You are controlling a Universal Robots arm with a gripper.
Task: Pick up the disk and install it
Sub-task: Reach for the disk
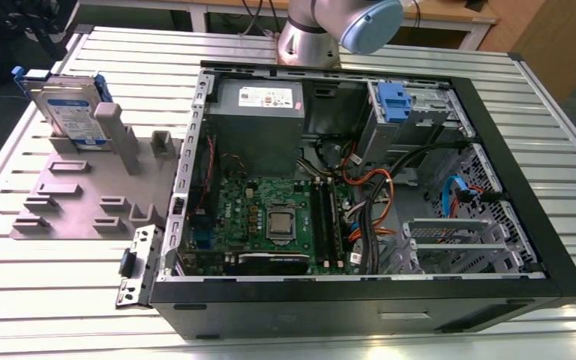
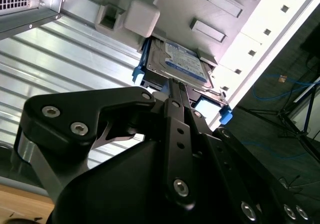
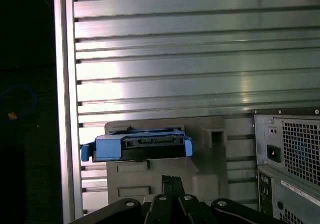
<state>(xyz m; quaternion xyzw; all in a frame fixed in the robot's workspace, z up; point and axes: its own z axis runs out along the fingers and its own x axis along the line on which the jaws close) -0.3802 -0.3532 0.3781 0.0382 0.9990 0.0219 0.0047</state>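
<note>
Tool [image 2: 173, 85] closed, empty, apart fr disk [image 2: 183, 62]

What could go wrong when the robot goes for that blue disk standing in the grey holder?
The disk stands on edge in the grey holder, so a crooked grab by the gripper might tip or jam it. The open computer case is crowded with loose cables, which could snag the disk on its way in.

Robotics lab or workshop. A robot arm [image 1: 338, 30] stands at a slatted aluminium bench [image 1: 58, 300] bearing an opened computer case [image 1: 528, 225].
</note>
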